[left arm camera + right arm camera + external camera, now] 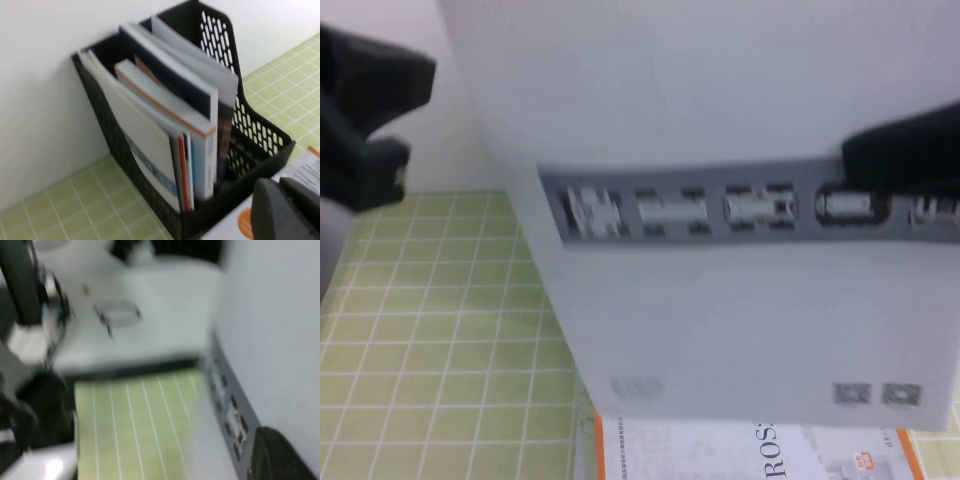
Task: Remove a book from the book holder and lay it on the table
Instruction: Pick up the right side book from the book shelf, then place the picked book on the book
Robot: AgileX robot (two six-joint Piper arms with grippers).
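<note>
**White booklet held up in front of the high camera**

From the high view we see the thin white booklet (pixel 720 200) raised off the light yellow-green gridded table (pixel 430 330), so close to the lens that it fills most of the frame. Its plain grey-white side faces us, crossed by a grey band of small vehicle pictures. The right gripper (pixel 905 165) grasps the booklet at its right edge, over that band; in the right wrist view one dark finger (pixel 277 455) lies against the pale page (pixel 270 315), with the table (pixel 135 425) below.

Beneath the booklet's lower edge we make out a white book with an orange border and "ROS" lettering (pixel 760 450) lying flat on the cloth.

The left gripper (pixel 365 120) hangs at the far left of the high view, above the table and apart from the booklet; we cannot tell how its fingers stand. Its wrist camera looks at the tall black perforated plastic book holder (pixel 250 130) standing against the white wall (pixel 40 100), with several books upright in its slots.
</note>
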